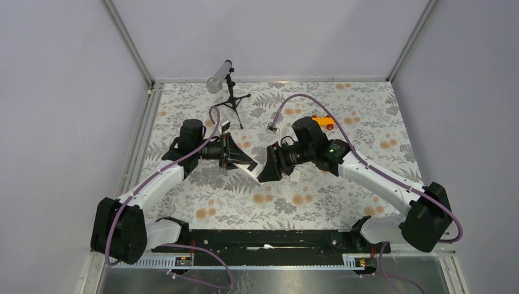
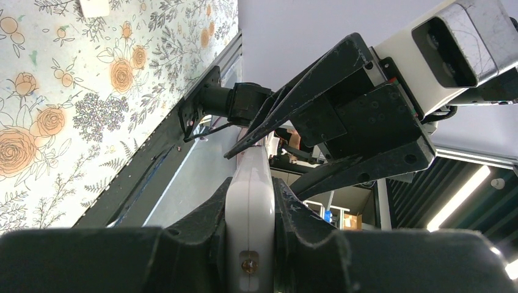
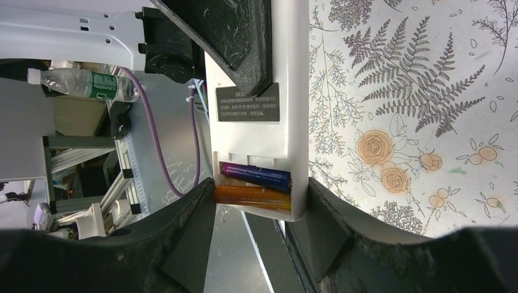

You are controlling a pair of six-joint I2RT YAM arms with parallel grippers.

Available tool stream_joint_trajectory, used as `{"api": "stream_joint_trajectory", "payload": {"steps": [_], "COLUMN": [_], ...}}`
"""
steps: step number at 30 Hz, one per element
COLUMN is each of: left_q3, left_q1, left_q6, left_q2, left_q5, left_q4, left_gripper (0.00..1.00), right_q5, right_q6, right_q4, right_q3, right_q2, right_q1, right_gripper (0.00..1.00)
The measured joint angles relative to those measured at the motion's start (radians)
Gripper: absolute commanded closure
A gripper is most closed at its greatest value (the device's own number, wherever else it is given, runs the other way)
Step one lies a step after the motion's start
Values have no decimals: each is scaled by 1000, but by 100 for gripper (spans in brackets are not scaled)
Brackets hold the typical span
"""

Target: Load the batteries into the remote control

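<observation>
My left gripper [image 1: 237,157] is shut on the remote control [image 1: 249,166] and holds it above the table; its white edge [image 2: 249,232] sits between my left fingers [image 2: 293,226]. In the right wrist view the remote's white back [image 3: 287,91] faces the camera with the compartment open. A blue-purple battery [image 3: 255,176] and an orange battery [image 3: 253,197] lie in it. My right gripper [image 3: 259,188] [image 1: 270,165] spans that end. One finger touches the orange battery's end, the other the remote's edge. The right gripper's fingers [image 2: 317,79] also show in the left wrist view.
An orange toy car [image 1: 322,122] sits at the back right. A small tripod [image 1: 233,101] with a grey cylinder [image 1: 218,77] stands at the back middle. A small white piece [image 1: 295,176] lies by the right gripper. The table's rails [image 1: 142,131] run along the front.
</observation>
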Motion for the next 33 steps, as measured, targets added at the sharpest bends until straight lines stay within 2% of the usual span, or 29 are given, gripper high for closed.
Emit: {"api": "stream_joint_trajectory", "payload": {"steps": [5, 8, 11, 18, 24, 33], "left_q3": [0, 0, 0, 0, -27, -27], "left_q1": [0, 0, 0, 3, 3, 3], "left_q6": [0, 0, 1, -16, -107, -168], "left_q2": [0, 0, -4, -31, -36, -51], "left_q5": [0, 0, 0, 1, 16, 50], "left_q4": [-2, -2, -7, -23, 75, 166], "left_gripper": [100, 100, 100, 100, 100, 100], "right_q5": [0, 0, -7, -65, -103, -175], "right_q6": [6, 10, 26, 105, 142, 175], "right_q4": [0, 3, 9, 94, 164, 221], "right_q3": [0, -2, -6, -46, -77, -77], "right_q2": [3, 3, 5, 11, -9, -8], "right_q1": [0, 0, 0, -2, -11, -18], "right_gripper": [51, 60, 62, 61, 61, 49]}}
